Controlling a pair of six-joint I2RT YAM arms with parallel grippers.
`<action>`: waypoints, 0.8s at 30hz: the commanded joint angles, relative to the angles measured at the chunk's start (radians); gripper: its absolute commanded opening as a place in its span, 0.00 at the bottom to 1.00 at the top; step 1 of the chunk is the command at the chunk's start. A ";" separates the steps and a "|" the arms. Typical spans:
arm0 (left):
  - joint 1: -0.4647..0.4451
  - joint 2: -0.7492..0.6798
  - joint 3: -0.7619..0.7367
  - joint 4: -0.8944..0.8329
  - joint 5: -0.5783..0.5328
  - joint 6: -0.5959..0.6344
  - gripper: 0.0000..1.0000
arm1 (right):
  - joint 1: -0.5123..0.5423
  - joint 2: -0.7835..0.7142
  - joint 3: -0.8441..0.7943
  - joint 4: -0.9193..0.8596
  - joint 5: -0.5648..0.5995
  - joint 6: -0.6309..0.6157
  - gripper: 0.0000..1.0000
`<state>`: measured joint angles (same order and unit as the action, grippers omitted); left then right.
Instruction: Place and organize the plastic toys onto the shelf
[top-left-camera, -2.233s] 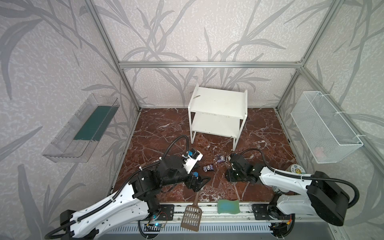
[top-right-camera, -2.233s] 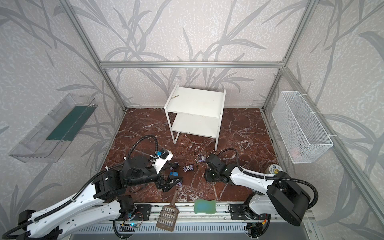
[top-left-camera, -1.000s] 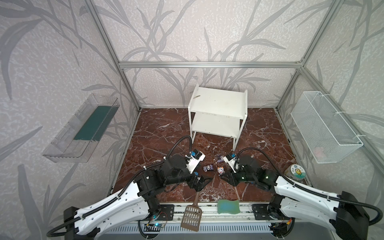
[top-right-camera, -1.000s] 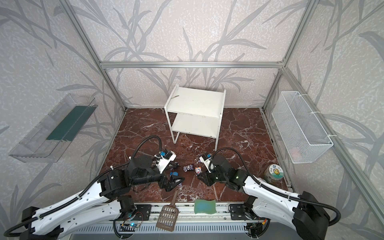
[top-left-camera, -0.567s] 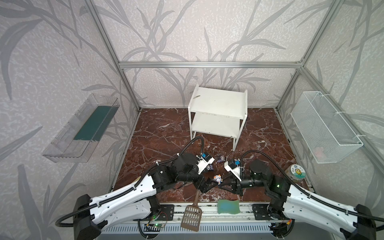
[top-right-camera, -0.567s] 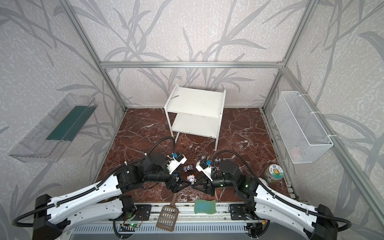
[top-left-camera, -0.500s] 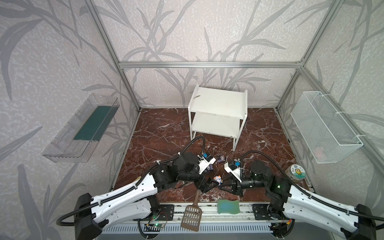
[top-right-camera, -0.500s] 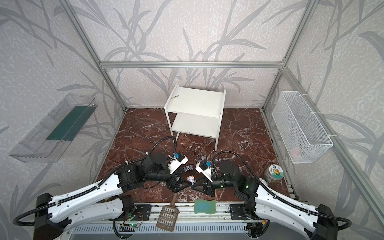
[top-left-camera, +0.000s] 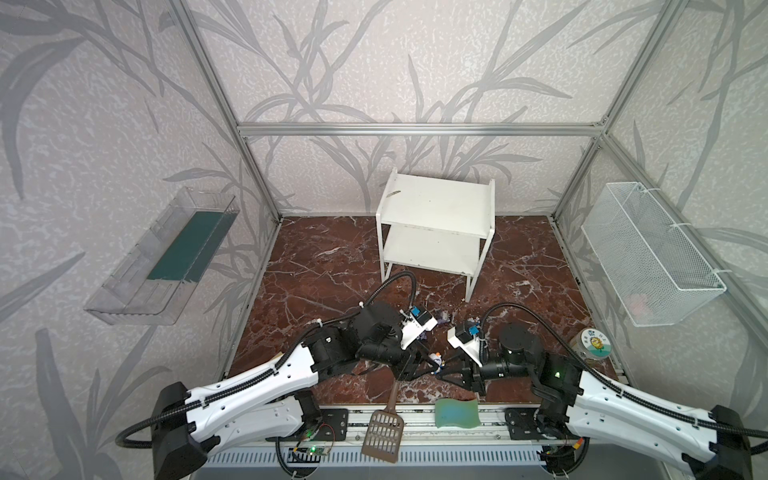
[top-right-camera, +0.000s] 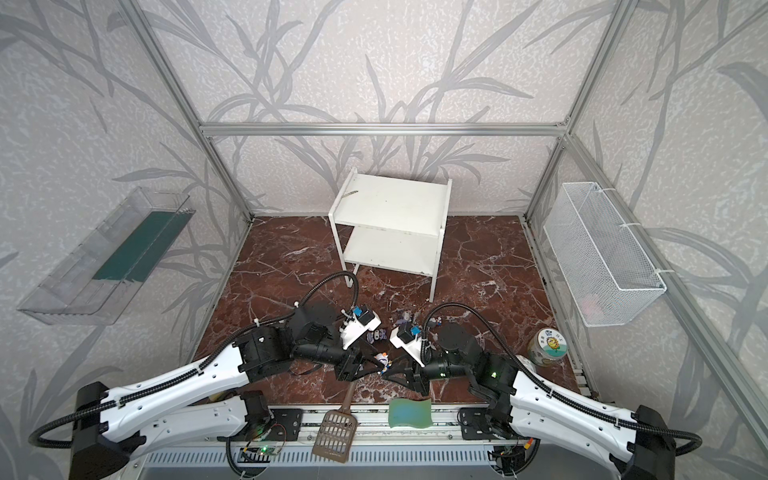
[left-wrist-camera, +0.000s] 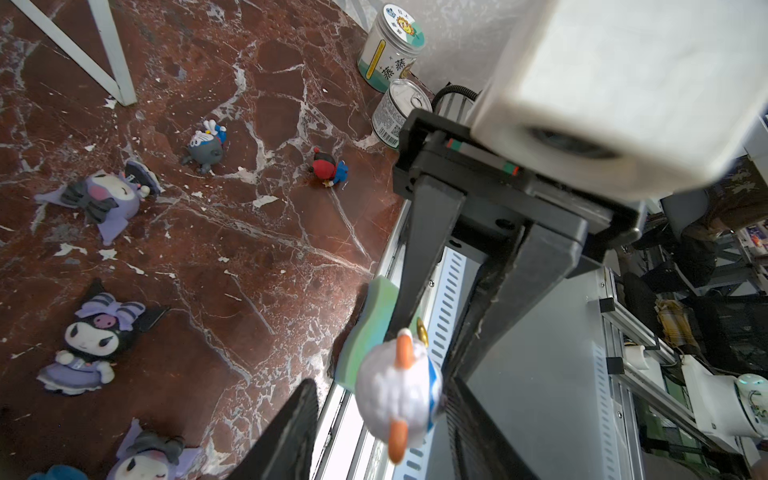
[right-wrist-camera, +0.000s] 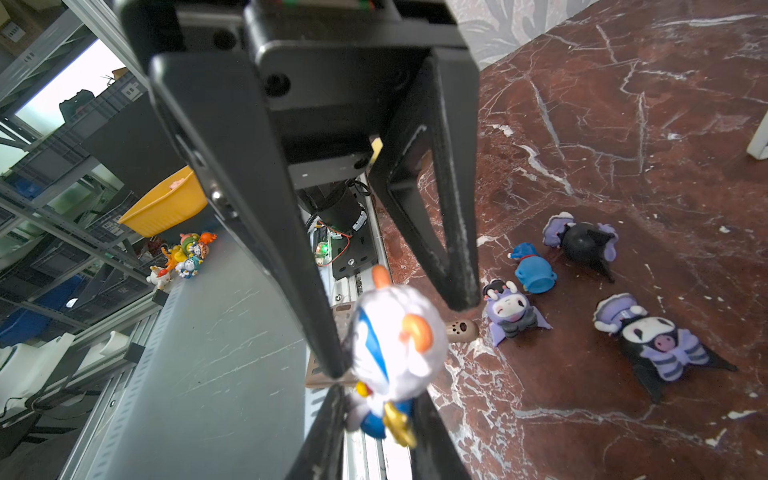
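While the two arms have come in from the scattered toys to meet above the front edge of the floor, a white toy (top-left-camera: 436, 358) hangs in the air between them. The right gripper (right-wrist-camera: 378, 399) pinches its blue lower body, jaws almost closed on it. The left gripper (left-wrist-camera: 382, 395), wide open a second ago, has narrowed to about half. One of its fingers (right-wrist-camera: 324, 332) touches the toy's head and the other stands just clear, so it has no grip yet. This looks like a hand-over from right to left, probably so the left arm can carry the toy to the shelf (top-left-camera: 436, 208). The shelf stands bare at the back, well apart from both grippers.

The white toy is glossy moulded plastic, with a round head, orange horn-like nubs and a small gold bell. The gripper fingers are flat, matte black and tapering. Purple toys (left-wrist-camera: 97, 199) with pointed dark ears and frilled skirts lie on the floor, along with a grey toy (left-wrist-camera: 205, 145), a red toy (left-wrist-camera: 326, 166) and a blue toy (right-wrist-camera: 534, 270). The floor (top-left-camera: 324, 266) is red-brown marble pattern with white veins and pale flecks. The shelf has flat white boards, thin legs and raised side panels.
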<state>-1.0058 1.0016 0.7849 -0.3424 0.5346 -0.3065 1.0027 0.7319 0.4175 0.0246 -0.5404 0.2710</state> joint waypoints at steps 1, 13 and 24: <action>0.003 0.007 0.031 0.019 0.032 0.010 0.52 | 0.015 0.004 0.005 0.012 0.016 -0.016 0.15; 0.003 0.011 0.044 0.013 0.053 0.021 0.30 | 0.050 -0.005 -0.003 0.014 0.042 -0.005 0.16; 0.003 0.007 0.062 -0.007 -0.041 0.077 0.26 | 0.057 -0.014 -0.005 -0.048 0.105 0.002 0.42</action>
<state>-1.0058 1.0138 0.7921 -0.3523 0.5468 -0.2810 1.0489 0.7376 0.4175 0.0139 -0.4664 0.2768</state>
